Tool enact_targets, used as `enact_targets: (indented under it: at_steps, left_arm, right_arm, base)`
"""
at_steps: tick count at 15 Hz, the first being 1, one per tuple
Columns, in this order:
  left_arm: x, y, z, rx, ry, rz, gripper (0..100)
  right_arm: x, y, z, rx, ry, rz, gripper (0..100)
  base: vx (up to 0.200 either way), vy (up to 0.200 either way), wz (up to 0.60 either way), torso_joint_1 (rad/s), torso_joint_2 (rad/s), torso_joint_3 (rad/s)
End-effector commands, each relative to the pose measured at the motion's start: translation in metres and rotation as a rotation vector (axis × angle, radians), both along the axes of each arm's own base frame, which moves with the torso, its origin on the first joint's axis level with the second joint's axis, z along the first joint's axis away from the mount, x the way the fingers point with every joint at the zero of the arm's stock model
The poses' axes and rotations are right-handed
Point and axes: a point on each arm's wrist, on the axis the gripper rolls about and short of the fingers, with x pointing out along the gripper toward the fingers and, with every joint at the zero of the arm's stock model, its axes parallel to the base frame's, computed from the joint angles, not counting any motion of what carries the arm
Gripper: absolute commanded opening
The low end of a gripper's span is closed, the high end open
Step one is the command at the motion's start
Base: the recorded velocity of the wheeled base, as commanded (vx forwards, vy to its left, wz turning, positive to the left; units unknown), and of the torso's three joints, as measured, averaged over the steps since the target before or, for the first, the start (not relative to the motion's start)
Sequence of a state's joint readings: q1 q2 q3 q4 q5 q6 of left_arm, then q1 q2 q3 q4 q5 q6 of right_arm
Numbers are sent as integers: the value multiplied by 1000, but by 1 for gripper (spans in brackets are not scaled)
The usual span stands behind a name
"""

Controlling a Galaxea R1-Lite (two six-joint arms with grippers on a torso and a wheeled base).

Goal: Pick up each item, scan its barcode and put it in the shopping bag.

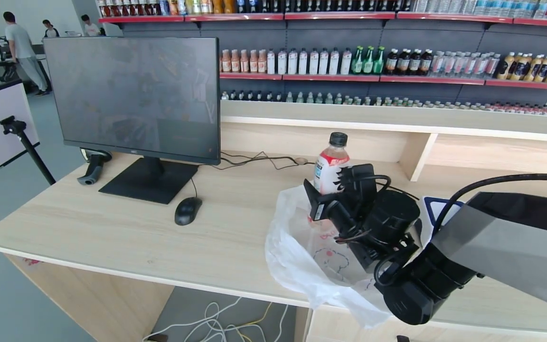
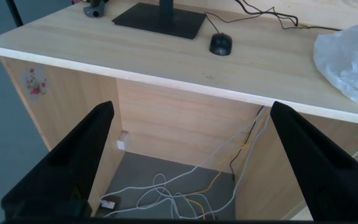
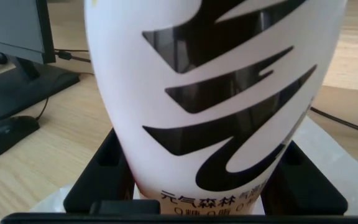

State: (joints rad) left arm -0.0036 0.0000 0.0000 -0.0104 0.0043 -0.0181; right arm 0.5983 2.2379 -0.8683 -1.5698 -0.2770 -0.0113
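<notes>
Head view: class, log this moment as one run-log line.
right gripper: shut on bottle | bottle: upright above shopping bag | left gripper: open, facing desk

The light wooden counter (image 1: 112,228) carries a monitor (image 1: 133,99), mouse (image 1: 187,210), scanner (image 1: 94,168) and shopping bag (image 1: 290,249).

Monitor (image 1: 133,95) and mouse (image 1: 188,210) on the counter (image 1: 112,232)
The dark monitor stands far left, the black mouse nearer and just right of its stand; bottle-stocked shelves (image 1: 397,78) run behind.
</notes>
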Motion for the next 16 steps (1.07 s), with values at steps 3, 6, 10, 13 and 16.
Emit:
enact_targets:
  at_steps: [3,6,10,13,16]
  left_arm:
    - [0,0,0,1,0,1,100]
    - [0,0,0,1,1,-1,100]
    - [0,0,0,1,1,1,100]
    - [0,0,0,3,1,1,100]
    - [0,0,0,3,0,-1,100]
  right_arm:
    - [6,5,-24,-25,45,2,0]
    - [7,9,-35,-39,65,9,0]
    - [14,14,-31,-21,34,9,0]
    - [17,16,-32,-19,27,19,0]
    - [15,15,-33,-25,36,19,0]
  base:
    - [0,0,0,0,0,0]
    - [0,0,0,0,0,0]
    - [0,0,0,0,0,0]
    - [0,0,0,0,0,0]
    - [0,0,0,0,0,0]
